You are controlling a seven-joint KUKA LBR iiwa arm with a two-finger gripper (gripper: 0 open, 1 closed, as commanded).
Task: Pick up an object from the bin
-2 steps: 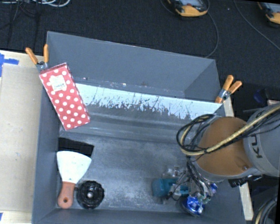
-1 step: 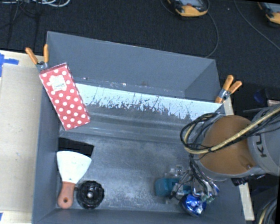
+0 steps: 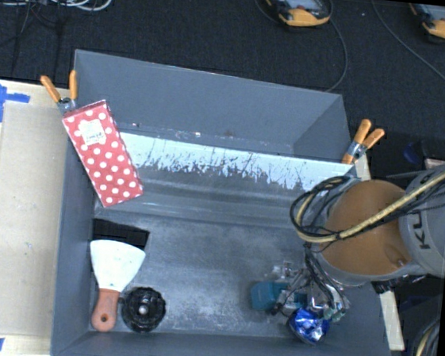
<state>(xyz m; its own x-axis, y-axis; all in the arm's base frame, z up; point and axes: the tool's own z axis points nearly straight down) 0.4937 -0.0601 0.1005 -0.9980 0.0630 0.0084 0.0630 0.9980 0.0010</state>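
Teal rounded object (image 3: 262, 296) lies close beside the gripper (image 3: 305, 296), on its view-left side. Blue crumpled wrapper (image 3: 307, 326) sits just below the gripper. Gripper state: cannot be determined.

The claw (image 3: 303, 296) hangs low between a teal lump (image 3: 262, 296) and a crumpled blue wrapper (image 3: 308, 327).

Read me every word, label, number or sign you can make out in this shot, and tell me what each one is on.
"KU": the legible start of larger lettering on the grey arm at the right.
White label on the red polka-dot box: it carries print, but too small to read.
Nothing else bears readable text.
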